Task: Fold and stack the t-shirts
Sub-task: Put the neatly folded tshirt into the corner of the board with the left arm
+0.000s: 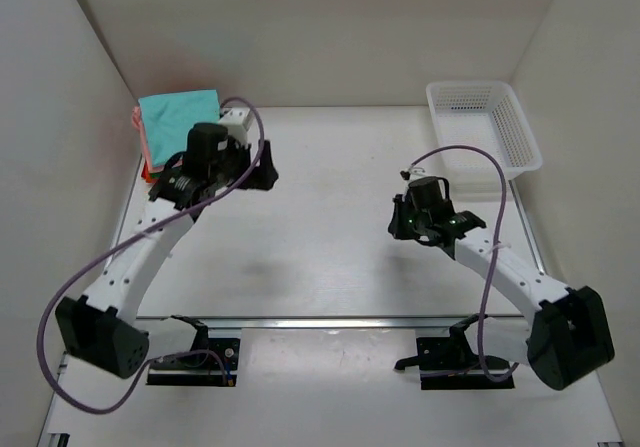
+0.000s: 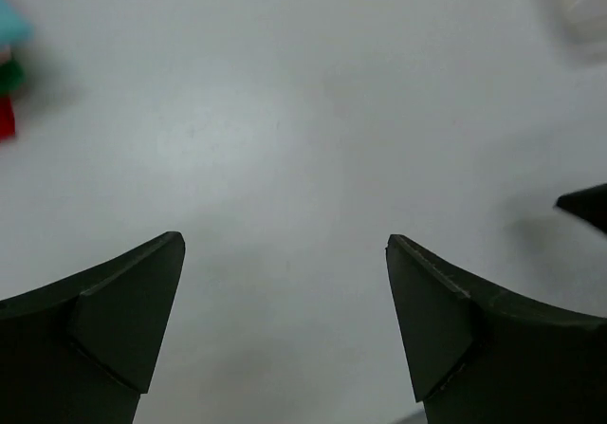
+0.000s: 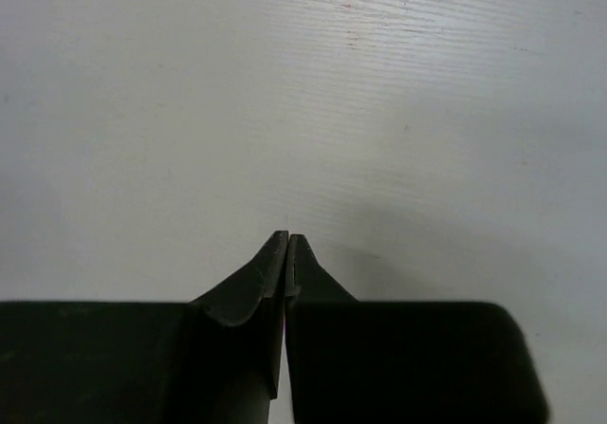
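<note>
Your basket (image 1: 528,143) sits far right, well apart from the shirts (image 1: 178,115): folded stack, teal on top. Left gripper (image 2: 285,246) gapes wide, empty; right gripper (image 3: 287,242) pinched closed, empty.

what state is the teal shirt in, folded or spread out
Folded: the teal shirt lies as a compact rectangle atop the stack.

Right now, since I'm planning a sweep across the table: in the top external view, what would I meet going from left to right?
stack of t-shirts → left gripper → right gripper → white mesh basket
</note>
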Available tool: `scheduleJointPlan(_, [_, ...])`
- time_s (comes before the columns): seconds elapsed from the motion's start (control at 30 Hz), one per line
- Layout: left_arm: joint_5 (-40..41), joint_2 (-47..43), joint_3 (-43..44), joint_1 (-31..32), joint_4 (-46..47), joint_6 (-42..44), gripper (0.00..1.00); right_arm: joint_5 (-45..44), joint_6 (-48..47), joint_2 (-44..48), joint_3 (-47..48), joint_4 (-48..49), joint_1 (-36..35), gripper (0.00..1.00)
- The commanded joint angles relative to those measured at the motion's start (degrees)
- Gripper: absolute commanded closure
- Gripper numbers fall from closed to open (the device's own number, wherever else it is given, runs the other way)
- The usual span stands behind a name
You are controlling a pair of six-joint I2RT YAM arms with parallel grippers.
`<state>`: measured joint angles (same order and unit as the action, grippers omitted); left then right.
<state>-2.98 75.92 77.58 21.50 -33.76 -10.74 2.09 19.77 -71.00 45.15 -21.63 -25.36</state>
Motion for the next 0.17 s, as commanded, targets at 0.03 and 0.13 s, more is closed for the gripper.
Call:
scheduleJointPlan(0.03, [-5.98, -10.33, -14.36, -4.27, -3.67, -3.33, 0.01, -2.09, 1.76, 9.29, -3.83, -0.26, 0.05, 1.00])
scheduleJointPlan(0.13, [-3.27, -15.69, -17.54, -4.97, -6.76, -2.44, 0.02, -4.63, 0.89, 10.71, -3.05, -2.09, -0.91, 1.00])
